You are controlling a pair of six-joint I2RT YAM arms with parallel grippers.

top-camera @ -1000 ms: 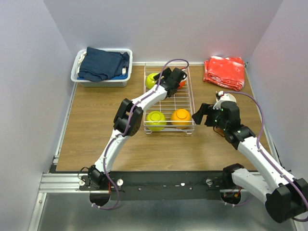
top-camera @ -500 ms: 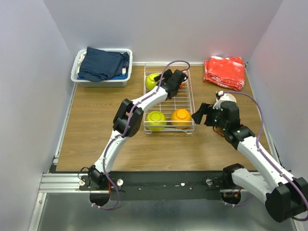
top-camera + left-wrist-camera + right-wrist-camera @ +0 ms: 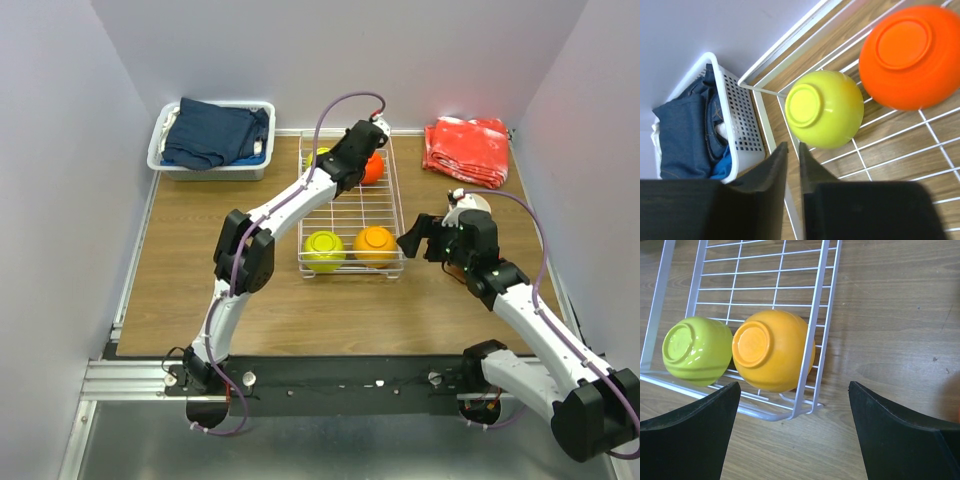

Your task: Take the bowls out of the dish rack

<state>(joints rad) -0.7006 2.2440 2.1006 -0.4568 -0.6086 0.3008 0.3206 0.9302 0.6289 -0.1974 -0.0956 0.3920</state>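
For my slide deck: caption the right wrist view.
Open right gripper facing a yellow-green bowl and an orange bowl together in the dish rack.

Pretty bright, even light from overhead, shadows on the surface [image 3: 200, 270] are soft. Glossy streaks of glare on the yellow-green bowl [image 3: 825, 107]. Left tool [image 3: 791, 150] is right up against the lens and blurry, just a dark mass.

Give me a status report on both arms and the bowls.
Left gripper nearly shut, empty, by far yellow-green bowl. Right gripper open, empty, near orange bowl. Four bowls in dish rack. Nothing blocking.
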